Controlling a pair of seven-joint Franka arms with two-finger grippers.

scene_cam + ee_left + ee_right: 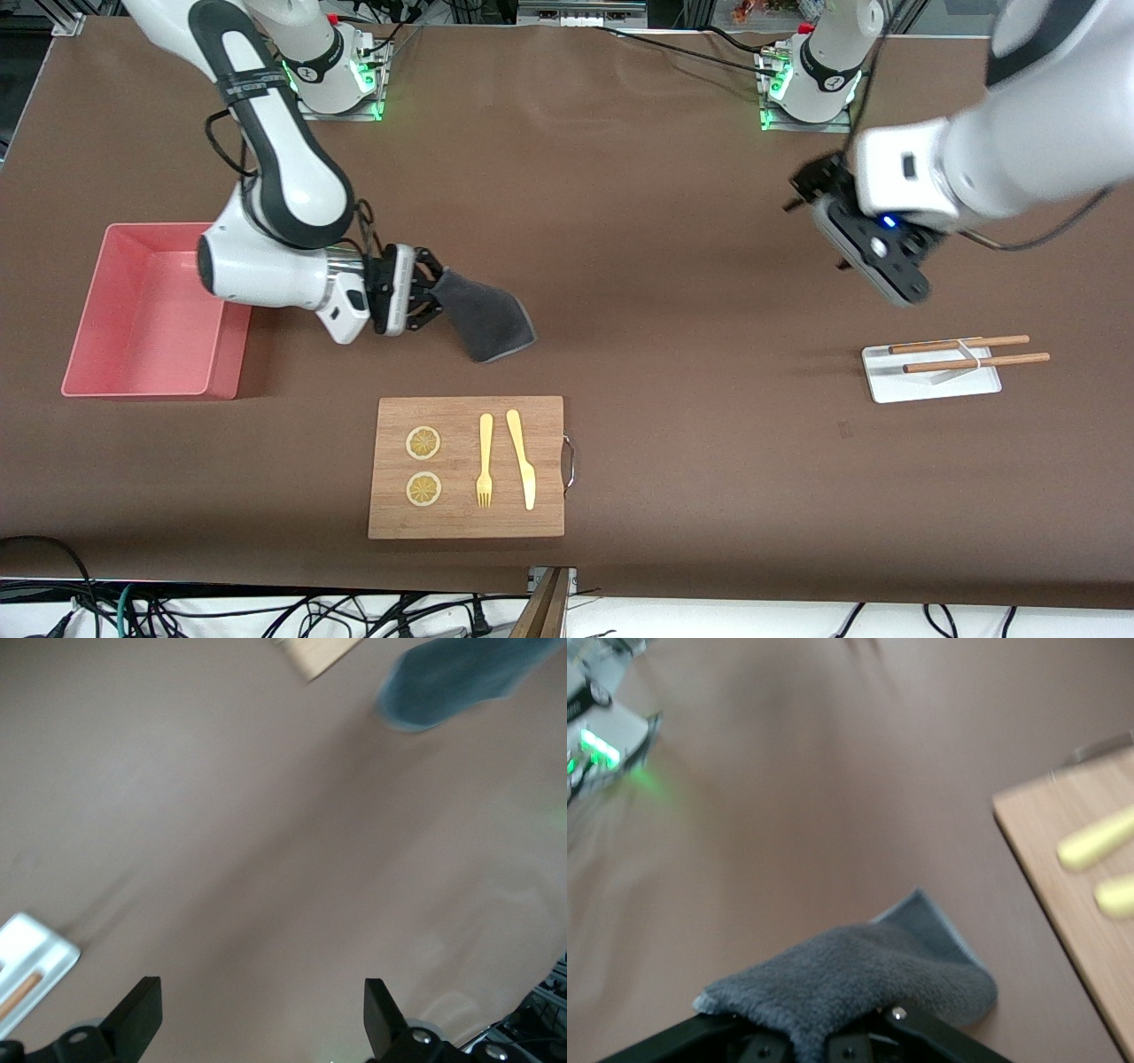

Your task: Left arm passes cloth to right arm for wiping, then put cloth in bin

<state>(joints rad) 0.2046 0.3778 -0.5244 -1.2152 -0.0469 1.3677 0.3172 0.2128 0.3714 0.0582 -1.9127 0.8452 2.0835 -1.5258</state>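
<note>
Right gripper (434,297) clamped on cloth (485,319) near cutting board, left gripper (819,199) empty, fingers (140,1010) spread wide, above bare table (664,221).

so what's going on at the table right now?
The right gripper is shut on the cloth, which hangs from its fingers low over the bare table, near the cutting board. The handover looks done: the left gripper is open and empty, up in the air above the white tray with the chopsticks. The cloth is not yet in the bin.
</note>
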